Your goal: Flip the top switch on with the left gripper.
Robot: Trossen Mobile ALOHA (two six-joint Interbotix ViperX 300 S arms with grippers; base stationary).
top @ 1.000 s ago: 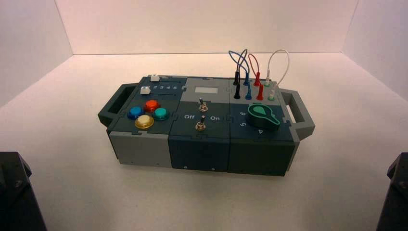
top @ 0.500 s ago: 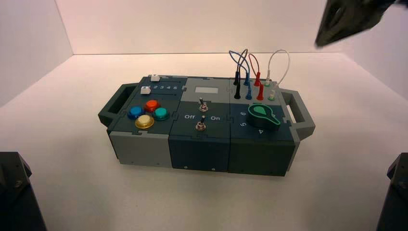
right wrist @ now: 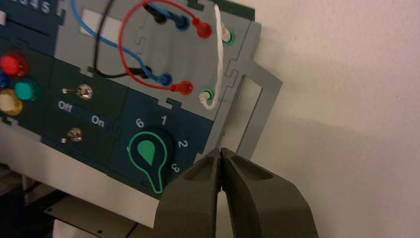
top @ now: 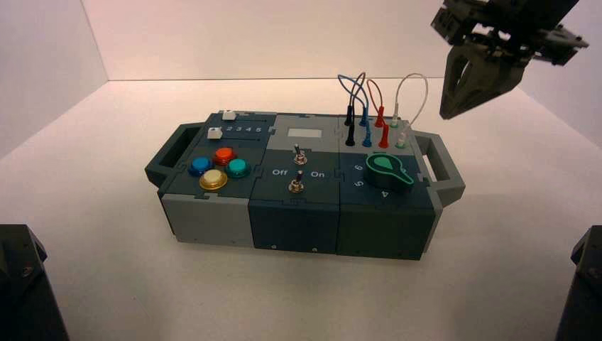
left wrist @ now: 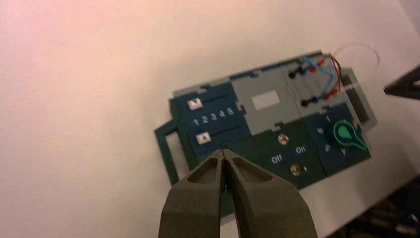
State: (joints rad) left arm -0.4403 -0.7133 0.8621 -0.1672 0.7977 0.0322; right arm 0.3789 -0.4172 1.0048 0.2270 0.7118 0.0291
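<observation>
The top switch [top: 299, 155] is a tiny silvery toggle in the box's middle panel, above the "Off"/"On" lettering. It also shows in the left wrist view [left wrist: 283, 139] and in the right wrist view [right wrist: 84, 91], where its lever leans to the Off side. My left gripper [left wrist: 225, 152] is shut and empty, high above the box's left end, and out of the high view. My right gripper [top: 454, 110] is shut and empty. It hangs in the air by the box's right handle [right wrist: 257, 99], and its tips [right wrist: 220, 150] show there.
The second toggle [top: 295, 186] sits below the lettering. Coloured buttons [top: 223, 155] and two white sliders [top: 215, 133] are on the box's left. The green knob [top: 389, 170] and plugged wires [top: 369, 106] are on its right. White walls stand around the table.
The right gripper has come into the high view from the top right and dropped toward the box's right rear corner. The box and switches have not moved.
</observation>
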